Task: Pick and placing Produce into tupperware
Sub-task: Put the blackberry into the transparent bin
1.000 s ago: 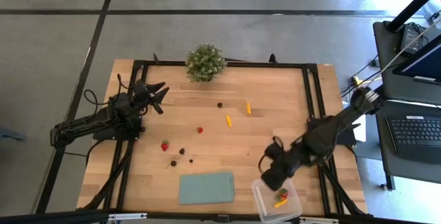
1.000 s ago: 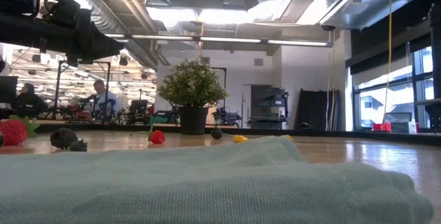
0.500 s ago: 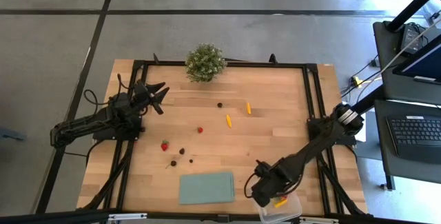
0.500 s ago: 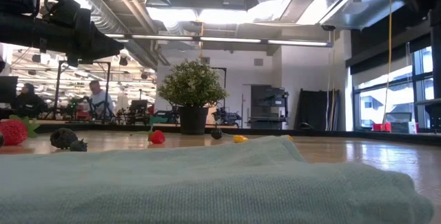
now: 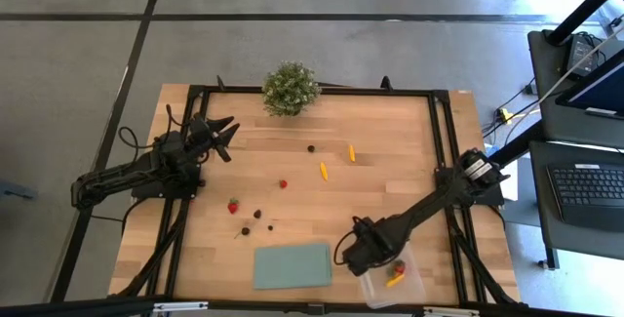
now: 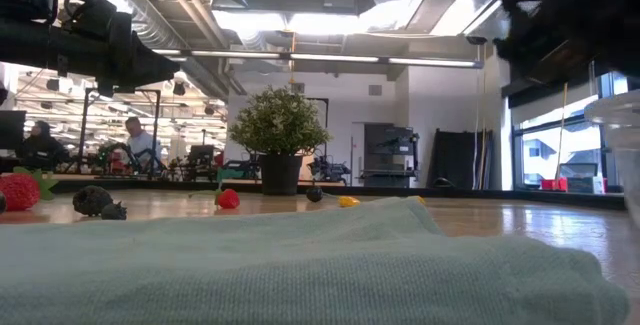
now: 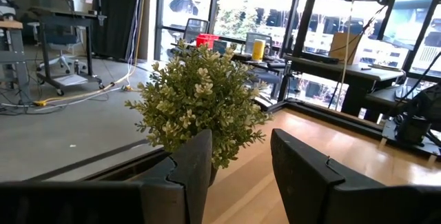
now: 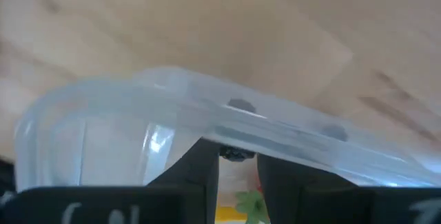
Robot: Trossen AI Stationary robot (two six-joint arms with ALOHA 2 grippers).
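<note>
Clear plastic marks the tupperware (image 5: 391,275), which sits at the table's near right corner, just right of the pale-green cloth (image 5: 292,264); it holds a strawberry (image 5: 399,267) and a yellow-orange piece (image 5: 395,281). The right gripper (image 5: 355,256) is seen at the box's left rim; in the right wrist view its fingers (image 8: 200,162) are closed on a dark berry, just inside the wall of the box. A second ago the same gripper was held above the box, which lay closer to the table's edge and partly out of frame; the box has since been drawn up and to the left, fully into view (a repositioning, it is judged, in the course of a new piece being delivered). Most of the produce is not yet packed: a second strawberry (image 5: 233,205), a smaller one (image 5: 283,183), dark berries (image 5: 257,214) and two yellow pieces (image 5: 324,171) lie well apart across the pale wooden table (image 5: 390,141). The left gripper (image 5: 222,132) waits at the far left, unmoved, its fingers spread, facing the potted plant (image 5: 290,88); beyond the table an open workshop with people at benches is seen.
</note>
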